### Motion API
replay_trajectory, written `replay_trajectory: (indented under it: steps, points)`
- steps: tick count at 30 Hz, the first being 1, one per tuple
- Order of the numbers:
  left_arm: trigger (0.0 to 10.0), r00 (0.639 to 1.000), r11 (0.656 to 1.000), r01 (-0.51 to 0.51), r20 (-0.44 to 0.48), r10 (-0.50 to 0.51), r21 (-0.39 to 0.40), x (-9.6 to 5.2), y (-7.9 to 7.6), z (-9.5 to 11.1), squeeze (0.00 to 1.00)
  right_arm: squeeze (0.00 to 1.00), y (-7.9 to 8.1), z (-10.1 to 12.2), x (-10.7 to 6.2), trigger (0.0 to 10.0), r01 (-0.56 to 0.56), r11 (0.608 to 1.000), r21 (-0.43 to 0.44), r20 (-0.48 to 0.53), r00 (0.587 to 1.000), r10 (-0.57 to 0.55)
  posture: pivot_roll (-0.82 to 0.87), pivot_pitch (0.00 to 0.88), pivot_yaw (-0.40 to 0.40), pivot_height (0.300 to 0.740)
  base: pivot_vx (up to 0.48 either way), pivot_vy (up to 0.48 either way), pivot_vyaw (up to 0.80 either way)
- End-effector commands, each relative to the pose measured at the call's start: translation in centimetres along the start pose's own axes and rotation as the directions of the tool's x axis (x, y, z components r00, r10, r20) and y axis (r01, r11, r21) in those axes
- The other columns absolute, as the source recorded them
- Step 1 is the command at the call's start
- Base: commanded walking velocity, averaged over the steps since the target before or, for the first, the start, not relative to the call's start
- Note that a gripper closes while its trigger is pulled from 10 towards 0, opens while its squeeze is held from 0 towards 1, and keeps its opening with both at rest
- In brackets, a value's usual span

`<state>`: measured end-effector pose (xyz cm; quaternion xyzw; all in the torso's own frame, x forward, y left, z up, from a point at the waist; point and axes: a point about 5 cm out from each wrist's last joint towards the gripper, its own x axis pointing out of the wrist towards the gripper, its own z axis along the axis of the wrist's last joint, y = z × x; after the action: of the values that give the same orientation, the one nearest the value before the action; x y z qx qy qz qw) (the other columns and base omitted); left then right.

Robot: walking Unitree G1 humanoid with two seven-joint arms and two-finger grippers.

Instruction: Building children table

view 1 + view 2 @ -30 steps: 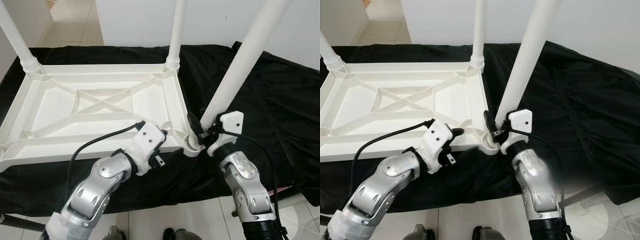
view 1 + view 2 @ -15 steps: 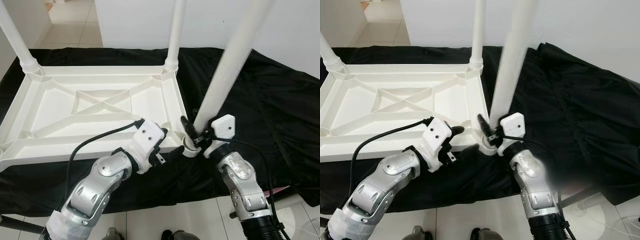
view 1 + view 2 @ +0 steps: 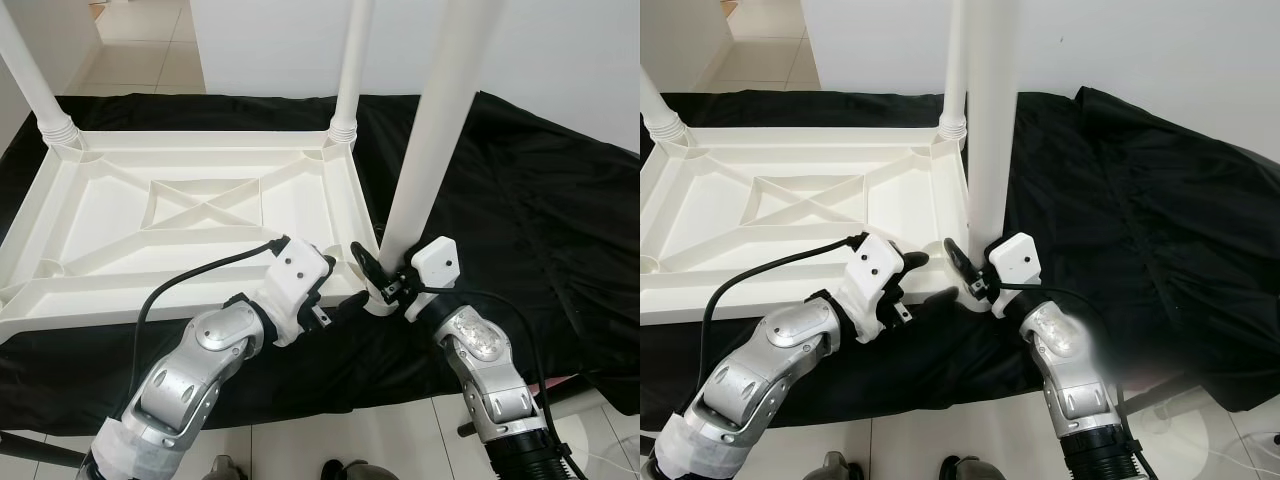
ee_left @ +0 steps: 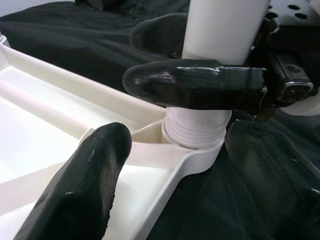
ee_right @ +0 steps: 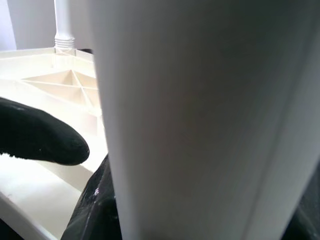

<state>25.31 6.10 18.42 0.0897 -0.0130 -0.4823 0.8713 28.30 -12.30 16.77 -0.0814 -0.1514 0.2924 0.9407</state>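
The white table top [image 3: 200, 215] lies upside down on a black cloth, with a white leg standing in each far corner [image 3: 352, 70] [image 3: 35, 85]. My right gripper [image 3: 385, 272] is shut on a third white leg [image 3: 435, 120], low down near its foot. That leg stands about upright in the threaded socket [image 4: 197, 131] of the near right corner. My left gripper [image 3: 930, 278] is open beside that corner, one finger [image 4: 97, 175] over the table's inner side and the other [image 4: 272, 172] over the cloth, straddling the rim.
The black cloth [image 3: 540, 200] covers the whole work surface and hangs over its near edge. A white wall rises behind, and tiled floor [image 3: 150, 45] shows at the far left and below the near edge.
The leg in my right gripper has swung from leaning right to nearly upright, and the gripper has shifted a little left with it. My left gripper has stayed in place.
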Motion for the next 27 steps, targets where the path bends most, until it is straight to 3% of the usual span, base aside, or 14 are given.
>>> replay_trajectory:
  steps: [1,4,7,15,22,27]
  points:
    - [10.0,0.997,0.997,0.071,-0.001,-0.071,0.002,0.1,-0.6,0.1,0.00,0.00,0.5,-1.7,-0.5,10.0,-0.014,0.998,0.057,-0.083,0.996,0.019,-0.03,0.145,-0.059,0.740,0.000,0.000,0.00]
    - [10.0,0.997,0.997,0.073,-0.001,-0.073,0.004,0.1,-0.6,0.2,0.00,0.00,-0.3,-2.1,-0.2,10.0,0.048,0.997,0.057,-0.129,0.991,-0.041,-0.03,0.145,-0.059,0.740,0.000,0.000,0.00]
    - [10.0,0.997,0.997,0.074,0.000,-0.074,0.006,0.2,-0.6,0.3,0.00,0.00,-0.9,-2.1,0.3,10.0,0.099,0.988,0.115,-0.147,0.986,-0.082,-0.03,0.145,-0.059,0.740,0.000,0.000,0.00]
    - [10.0,0.997,0.997,0.075,0.001,-0.075,0.006,0.2,-0.6,0.3,0.00,0.00,-0.9,-2.1,0.4,10.0,0.105,0.985,0.139,-0.155,0.984,-0.083,-0.03,0.144,-0.061,0.740,0.000,0.000,0.00]
    - [10.0,0.997,0.997,0.075,-0.001,-0.075,0.007,0.1,-0.6,0.3,0.00,0.00,-0.8,-2.6,0.2,10.0,0.167,0.954,0.248,-0.172,0.977,-0.126,-0.03,0.145,-0.059,0.740,0.000,0.000,0.00]
    - [10.0,0.997,0.997,0.076,-0.004,-0.076,0.007,0.1,-0.6,0.3,0.00,0.00,-0.8,-3.0,0.0,10.0,0.192,0.949,0.251,-0.192,0.971,-0.145,-0.03,0.147,-0.058,0.740,0.000,0.000,0.00]
